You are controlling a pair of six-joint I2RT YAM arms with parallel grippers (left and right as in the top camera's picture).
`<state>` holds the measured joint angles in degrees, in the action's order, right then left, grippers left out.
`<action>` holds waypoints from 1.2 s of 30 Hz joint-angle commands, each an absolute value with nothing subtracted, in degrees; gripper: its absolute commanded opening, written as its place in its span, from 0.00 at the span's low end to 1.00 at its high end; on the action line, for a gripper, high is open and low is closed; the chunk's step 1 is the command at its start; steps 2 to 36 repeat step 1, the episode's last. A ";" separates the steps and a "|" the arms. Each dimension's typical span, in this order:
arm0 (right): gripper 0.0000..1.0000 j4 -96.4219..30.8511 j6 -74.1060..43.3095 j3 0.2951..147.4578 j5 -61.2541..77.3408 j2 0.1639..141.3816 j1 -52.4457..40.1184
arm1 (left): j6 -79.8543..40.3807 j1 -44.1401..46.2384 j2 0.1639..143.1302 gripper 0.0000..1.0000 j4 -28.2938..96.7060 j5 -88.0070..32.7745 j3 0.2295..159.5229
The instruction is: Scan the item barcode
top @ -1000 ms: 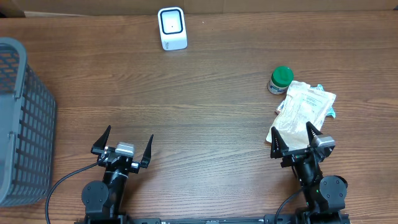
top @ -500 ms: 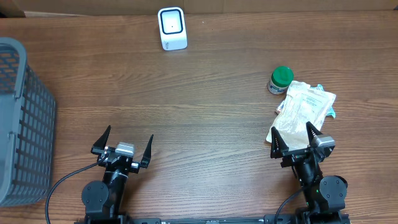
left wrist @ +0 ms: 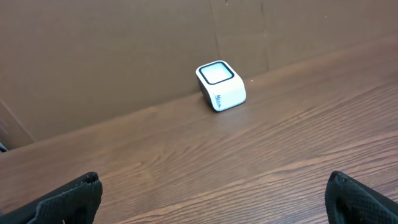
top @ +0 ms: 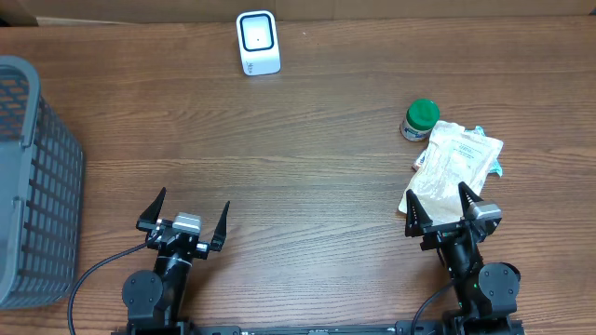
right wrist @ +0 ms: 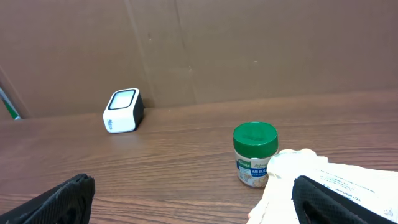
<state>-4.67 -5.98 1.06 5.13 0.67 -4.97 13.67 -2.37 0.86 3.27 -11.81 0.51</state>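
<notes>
Nothing is scanned yet: left tool (top: 194, 203) and right tool (top: 437, 192) both gape empty; packet (top: 458, 154) and green-lidded jar (top: 420, 119) sit on the surface (top: 317, 158) by the right one, well apart from the scanner (top: 258, 42)

A scanner (top: 258, 42) stands at the far edge of the table (top: 307, 158), left of centre. A basket (top: 37, 186) sits at the left edge. On the right, a jar (top: 420, 119) stands just behind a pouch (top: 456, 158) (apparently touching), which lies before the right gripper (top: 436, 195).
</notes>
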 commanded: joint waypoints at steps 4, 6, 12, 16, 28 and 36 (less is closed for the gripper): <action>1.00 -4.40 -6.13 0.45 4.99 0.16 -5.08 | 12.67 -2.72 0.21 0.99 3.20 -12.08 0.27; 1.00 -4.40 -6.13 0.45 4.99 0.16 -5.08 | 12.67 -2.72 0.21 0.99 3.20 -12.08 0.27; 1.00 -4.40 -6.13 0.45 4.99 0.16 -5.08 | 12.67 -2.72 0.21 0.99 3.20 -12.08 0.27; 1.00 -4.40 -6.13 0.45 4.99 0.16 -5.08 | 12.67 -2.72 0.21 0.99 3.20 -12.08 0.27; 1.00 -4.40 -6.13 0.45 4.99 0.16 -5.08 | 12.67 -2.72 0.21 0.99 3.20 -12.08 0.27; 1.00 -4.40 -6.13 0.45 4.99 0.16 -5.08 | 12.67 -2.72 0.21 0.99 3.20 -12.08 0.27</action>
